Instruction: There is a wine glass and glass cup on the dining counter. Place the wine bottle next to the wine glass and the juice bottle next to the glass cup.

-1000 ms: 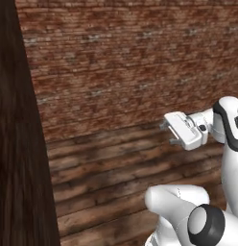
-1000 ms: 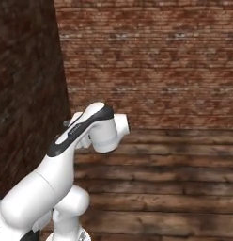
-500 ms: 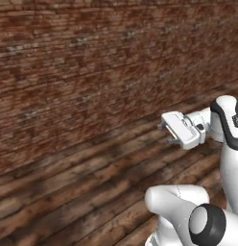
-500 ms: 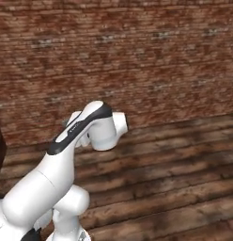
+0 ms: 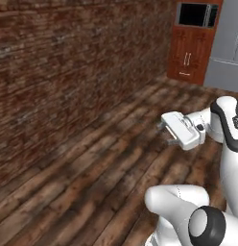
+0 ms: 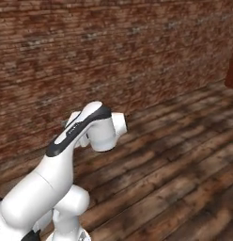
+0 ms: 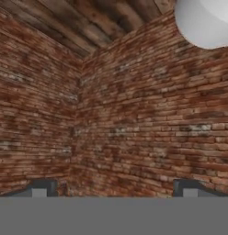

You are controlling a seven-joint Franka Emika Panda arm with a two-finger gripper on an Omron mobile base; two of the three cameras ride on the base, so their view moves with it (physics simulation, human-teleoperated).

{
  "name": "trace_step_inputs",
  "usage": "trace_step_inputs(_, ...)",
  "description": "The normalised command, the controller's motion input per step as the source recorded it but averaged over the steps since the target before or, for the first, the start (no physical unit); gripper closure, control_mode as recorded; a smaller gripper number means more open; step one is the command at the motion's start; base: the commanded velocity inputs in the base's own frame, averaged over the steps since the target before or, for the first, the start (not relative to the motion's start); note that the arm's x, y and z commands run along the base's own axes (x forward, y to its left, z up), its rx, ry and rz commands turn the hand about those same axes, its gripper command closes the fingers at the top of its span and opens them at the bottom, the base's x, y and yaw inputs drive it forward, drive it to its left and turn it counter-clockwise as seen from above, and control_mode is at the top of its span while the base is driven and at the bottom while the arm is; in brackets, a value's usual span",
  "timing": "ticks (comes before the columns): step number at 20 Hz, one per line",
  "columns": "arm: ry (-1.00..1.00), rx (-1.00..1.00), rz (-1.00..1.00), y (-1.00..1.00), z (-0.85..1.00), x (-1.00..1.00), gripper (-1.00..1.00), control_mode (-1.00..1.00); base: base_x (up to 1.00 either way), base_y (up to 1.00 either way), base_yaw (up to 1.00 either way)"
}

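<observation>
The wine glass, glass cup, wine bottle, juice bottle and dining counter are out of view. My gripper [image 5: 165, 136] hangs at mid height in front of the arm, over the wood floor and pointing toward the brick wall. In the hand view its two dark fingertips [image 7: 40, 187] stand wide apart, so the gripper [image 7: 115, 188] is open with nothing between them. Beyond them is bare brick.
A long brick wall [image 5: 68, 72] runs along the left and a wood plank floor [image 5: 92, 182] lies below. At the far right stand a red-brown cabinet [image 5: 192, 48] with a dark microwave [image 5: 196, 14] and a grey fridge [image 5: 229, 48].
The whole picture has shifted, so the base has turned. The dark panel on the left is gone and the cabinet and fridge have come into view. The arm's pose is unchanged.
</observation>
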Motion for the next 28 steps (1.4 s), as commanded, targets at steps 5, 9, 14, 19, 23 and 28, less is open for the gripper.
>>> trace_step_inputs(5, 0.0, 0.0, 0.0, 0.0, 0.0, 0.0, -1.0, 1.0, 0.8, 0.19, -0.5)
trace_step_inputs(9, 0.0, 0.0, 0.0, 0.0, 0.0, 0.0, -1.0, 1.0, 0.73, 0.24, -0.51)
trace_step_inputs(14, 0.0, 0.0, 0.0, 0.0, 0.0, 0.0, -1.0, 1.0, 0.6, 0.39, -0.54)
trace_step_inputs(19, 0.0, 0.0, 0.0, 0.0, 0.0, 0.0, -1.0, 1.0, 0.67, 0.15, -0.52)
trace_step_inputs(23, 0.0, 0.0, 0.0, 0.0, 0.0, 0.0, -1.0, 1.0, 0.96, 0.05, -0.45)
trace_step_inputs(28, 0.0, 0.0, 0.0, 0.0, 0.0, 0.0, -1.0, 1.0, 1.0, 0.27, -0.41)
